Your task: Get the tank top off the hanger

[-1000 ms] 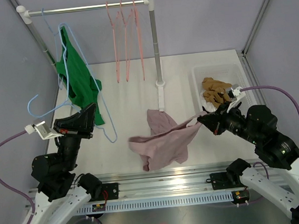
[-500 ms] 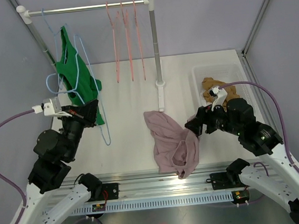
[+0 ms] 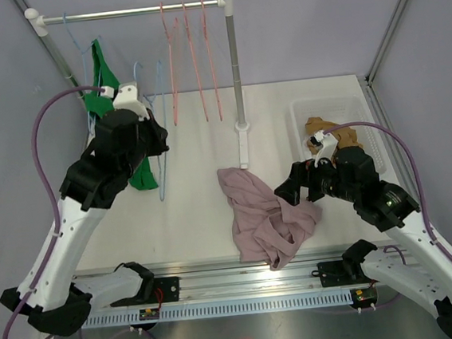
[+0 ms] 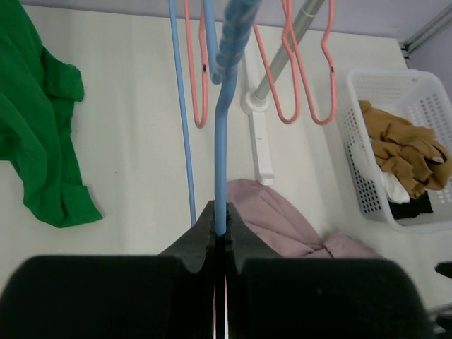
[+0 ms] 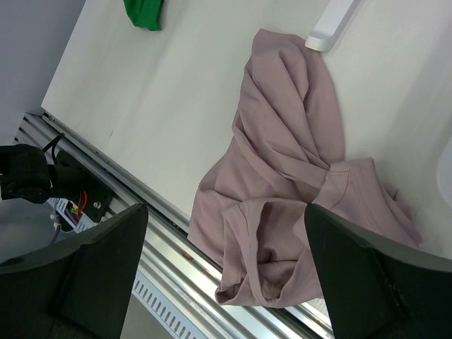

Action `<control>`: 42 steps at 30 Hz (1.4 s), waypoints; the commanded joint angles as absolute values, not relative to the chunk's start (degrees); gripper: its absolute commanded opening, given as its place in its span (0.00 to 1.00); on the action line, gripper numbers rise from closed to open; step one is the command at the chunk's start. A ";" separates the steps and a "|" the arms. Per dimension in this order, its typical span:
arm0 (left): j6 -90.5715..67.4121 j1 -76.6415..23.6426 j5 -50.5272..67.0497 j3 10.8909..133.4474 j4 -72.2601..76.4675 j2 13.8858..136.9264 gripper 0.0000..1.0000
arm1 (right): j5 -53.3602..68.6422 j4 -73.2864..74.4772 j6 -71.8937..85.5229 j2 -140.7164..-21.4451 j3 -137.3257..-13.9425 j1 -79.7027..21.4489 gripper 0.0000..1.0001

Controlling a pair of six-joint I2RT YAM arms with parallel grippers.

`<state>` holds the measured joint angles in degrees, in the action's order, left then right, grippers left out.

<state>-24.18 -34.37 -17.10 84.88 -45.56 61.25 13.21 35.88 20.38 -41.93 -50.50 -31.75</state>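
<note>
At lower centre of the top view, pink tank top [image 3: 266, 214] lies crumpled on table [image 3: 198, 212], free of blue hanger [image 4: 221, 141] pinched in left gripper [image 4: 220, 233]; right gripper [image 3: 298, 188] splayed wide, empty; removal looks done.

Occlusions and frame cut-offs
Overhead, the left arm [image 3: 116, 148] covers the middle of the green tank top [image 3: 97, 66]. In the left wrist view the blue hanger [image 4: 222, 141] runs off the top edge, its hook unseen. The right gripper [image 5: 226, 212] shows blurred fingers [image 5: 85, 268], cut by the bottom edge.
</note>
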 commanded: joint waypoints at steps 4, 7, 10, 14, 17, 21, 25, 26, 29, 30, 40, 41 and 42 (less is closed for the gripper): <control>-18.90 -23.48 -4.78 101.41 -49.92 72.92 0.00 | 14.32 35.33 19.95 -40.61 -52.29 -31.55 0.99; -18.02 -18.29 2.86 109.58 -51.94 79.60 0.00 | 14.94 34.98 20.13 -40.60 -52.12 -31.46 0.99; -16.61 -15.47 6.67 123.36 -56.94 86.64 0.00 | 15.12 34.63 20.04 -40.52 -52.03 -31.46 0.99; -15.03 -13.28 10.27 141.48 -63.28 101.04 0.00 | 15.47 33.93 20.04 -40.34 -51.68 -31.46 0.99; -15.55 -11.96 12.48 143.71 -60.74 103.44 0.00 | 15.47 34.36 19.60 -40.34 -52.03 -31.46 0.99; -15.12 -11.69 12.21 141.42 -54.42 104.50 0.00 | 15.73 35.33 18.99 -40.08 -53.00 -31.46 1.00; -14.59 -11.69 11.69 142.56 -50.54 107.48 0.00 | 16.52 35.07 18.98 -39.81 -53.09 -31.46 0.99; -14.94 -11.69 11.34 143.86 -50.28 108.10 0.00 | 16.70 34.81 19.16 -39.81 -52.74 -31.46 1.00; -14.85 -11.69 10.90 144.84 -48.96 110.39 0.00 | 16.96 34.28 19.42 -39.73 -51.77 -31.46 0.99; -14.77 -11.69 10.29 145.02 -48.43 110.91 0.00 | 17.22 34.10 19.51 -39.64 -51.51 -31.46 1.00; -13.89 -11.78 6.94 143.27 -48.95 114.00 0.00 | 18.46 30.60 21.61 -40.69 -49.05 -31.47 1.00; -13.97 -11.78 6.94 143.00 -48.96 113.30 0.00 | 18.81 29.45 22.32 -40.69 -48.61 -31.46 1.00; -14.06 -11.86 7.29 142.74 -48.78 112.94 0.01 | 20.29 28.05 23.11 -40.78 -48.08 -31.46 1.00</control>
<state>-14.94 -11.94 7.97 142.28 -52.25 115.37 17.32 33.43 20.95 -40.45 -49.45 -31.75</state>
